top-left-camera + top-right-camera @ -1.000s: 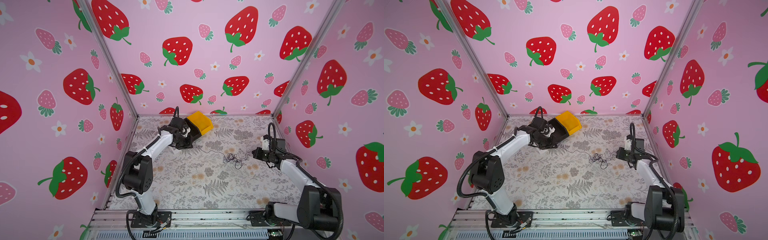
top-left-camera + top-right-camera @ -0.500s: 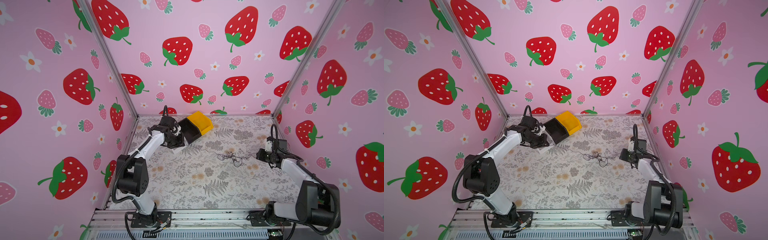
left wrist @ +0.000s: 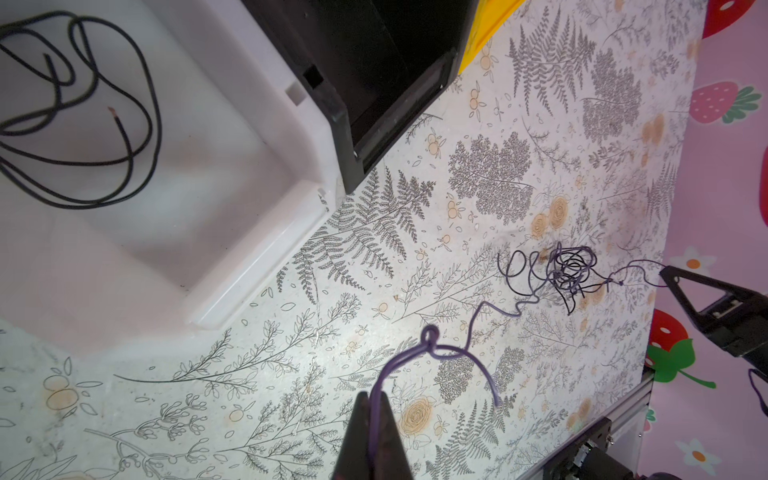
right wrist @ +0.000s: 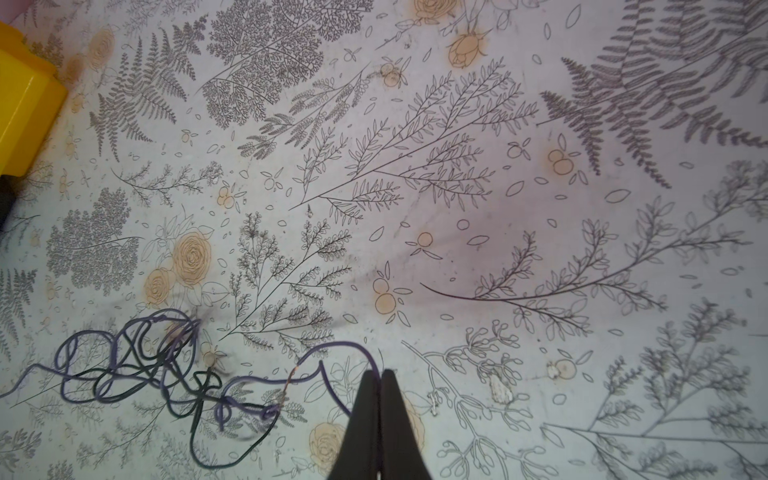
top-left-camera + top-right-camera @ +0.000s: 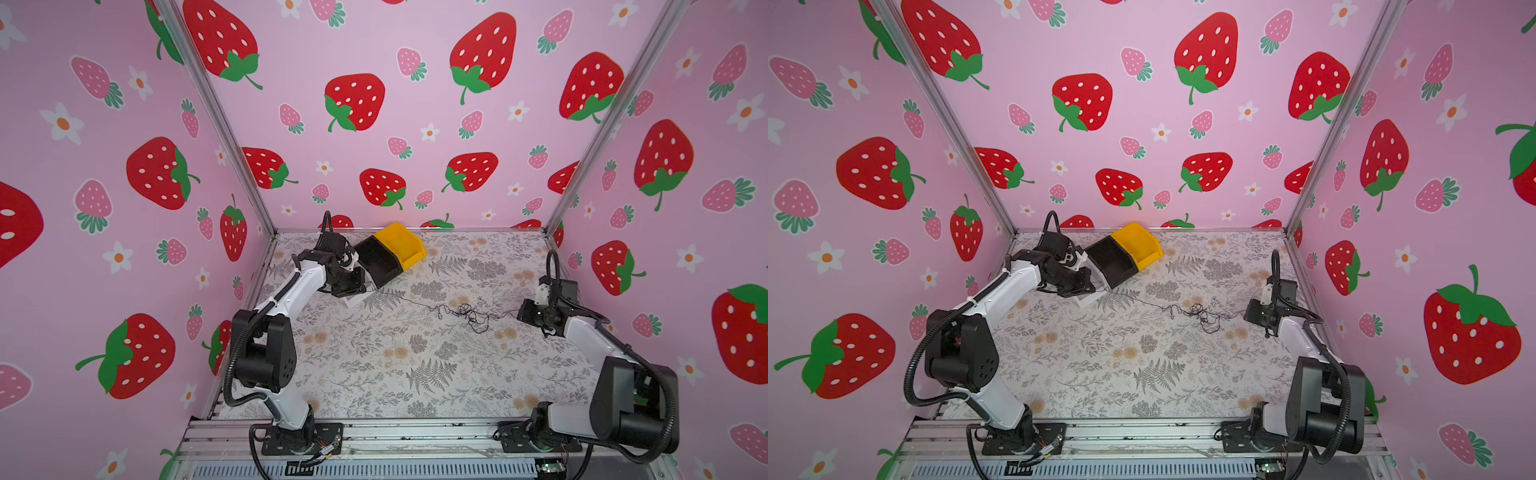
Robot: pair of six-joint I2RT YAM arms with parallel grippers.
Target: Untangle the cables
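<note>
The cables [image 5: 466, 312] [image 5: 1200, 313] lie as a small knot of thin purple and black strands mid-table, with one strand running out to each side. My left gripper [image 5: 367, 291] [image 5: 1100, 291] [image 3: 376, 400] is shut on the purple strand's left end, beside the white bin. In the left wrist view that strand carries a small loop [image 3: 432, 338] and leads on to the knot [image 3: 571, 266]. My right gripper [image 5: 518, 313] [image 5: 1245, 314] [image 4: 380, 374] is shut on a purple strand at the knot's [image 4: 145, 361] right side.
A white bin [image 3: 257, 174] [image 5: 355, 300] holds a loose black cable [image 3: 83, 124]. A black bin [image 5: 380, 264] [image 3: 374, 62] and a yellow bin [image 5: 401, 245] [image 4: 25, 104] stand next to it at the back left. The pink walls are close behind both arms.
Both grippers have drawn apart, left arm leftward, right arm rightward. The strands between them have stretched out longer and the knot has spread thinner.
</note>
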